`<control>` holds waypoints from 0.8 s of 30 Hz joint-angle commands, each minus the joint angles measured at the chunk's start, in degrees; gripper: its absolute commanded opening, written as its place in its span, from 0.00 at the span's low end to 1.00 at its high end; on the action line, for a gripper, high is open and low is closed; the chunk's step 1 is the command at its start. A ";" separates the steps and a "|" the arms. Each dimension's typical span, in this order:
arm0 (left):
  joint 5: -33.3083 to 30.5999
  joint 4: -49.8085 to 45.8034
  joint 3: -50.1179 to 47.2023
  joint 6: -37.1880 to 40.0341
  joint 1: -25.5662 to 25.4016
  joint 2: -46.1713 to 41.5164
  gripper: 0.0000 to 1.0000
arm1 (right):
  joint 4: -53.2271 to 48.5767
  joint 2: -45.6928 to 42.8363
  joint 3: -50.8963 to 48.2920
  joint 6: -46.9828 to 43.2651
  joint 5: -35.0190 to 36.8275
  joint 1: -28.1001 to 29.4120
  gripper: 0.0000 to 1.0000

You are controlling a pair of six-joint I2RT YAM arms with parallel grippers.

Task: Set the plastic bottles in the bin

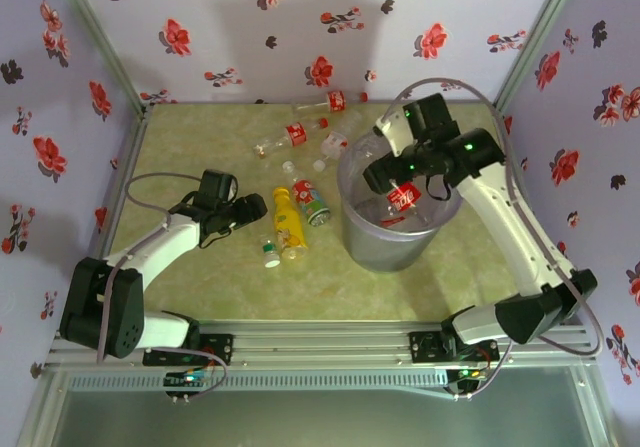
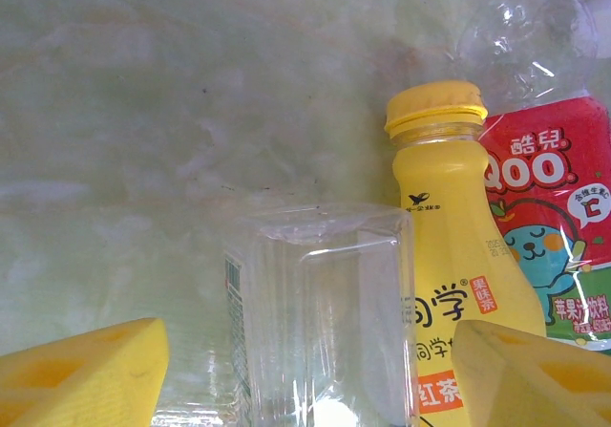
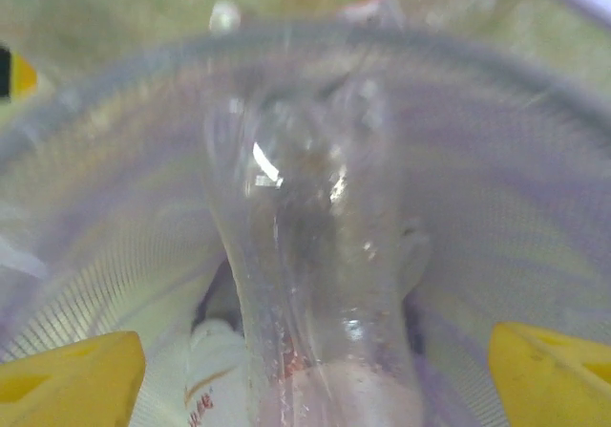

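While the right pincer (image 1: pixel 400 189) hangs over the large round translucent grey-purple plastic bin (image 1: pixel 385 252), its yellow fingers (image 3: pixel 72 379) stand wide apart. A clear crumpled plastic bottle with a red label (image 1: pixel 404 200) sits between them, touching neither pad, with its far end pointing down into the bin. The bin stands on the green marbled table (image 1: pixel 200 137), right of centre.

The left pincer (image 1: pixel 252 210) sits low over the table to the left of the bin, also spread wide. A small clear square-sided bottle (image 2: pixel 315 303) lies between its fingers (image 2: pixel 86 379) with a gap on either side. Just beside that bottle lies a yellow bottle with a yellow cap (image 2: pixel 449 245), and next to it a clear bottle with a red-and-green label (image 2: pixel 554 226). Farther back, towards the far wall, lie three more clear bottles: (image 1: pixel 290 137), (image 1: pixel 335 99) and (image 1: pixel 333 145).
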 commanded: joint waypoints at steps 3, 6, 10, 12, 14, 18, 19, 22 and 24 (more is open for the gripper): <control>-0.75 0.29 0.59 0.55 -0.45 -0.31 0.78 | -4.54 0.81 -0.88 3.80 5.09 -0.40 0.78; -0.75 0.48 0.59 0.67 -0.45 -0.13 0.78 | -2.56 1.59 -4.64 5.15 4.54 -0.70 0.70; -0.74 0.60 0.42 0.89 -0.49 -0.20 0.78 | 0.17 2.73 -10.03 6.20 2.65 -1.34 0.54; -0.73 0.42 0.25 1.06 -0.45 -0.45 0.78 | 0.21 3.16 -12.01 6.71 1.89 -1.33 0.54; -0.74 0.38 0.07 1.08 -0.46 -0.54 0.78 | 1.53 2.34 -14.27 7.32 1.38 -1.32 0.54; -0.74 -0.15 -0.18 1.08 -0.47 0.14 0.79 | 3.05 1.93 -16.90 8.16 0.62 -1.50 0.53; -0.73 -0.21 -0.20 1.09 -0.53 0.37 0.78 | 3.07 1.96 -16.59 8.12 1.19 -1.49 0.53; -0.79 -1.14 -0.09 1.12 -0.71 0.59 0.78 | 3.88 -0.04 -13.75 8.51 3.20 -1.51 0.57; -0.83 -1.69 -0.11 1.14 -0.88 0.68 0.78 | 4.85 -1.92 -11.10 9.34 4.79 -1.58 0.63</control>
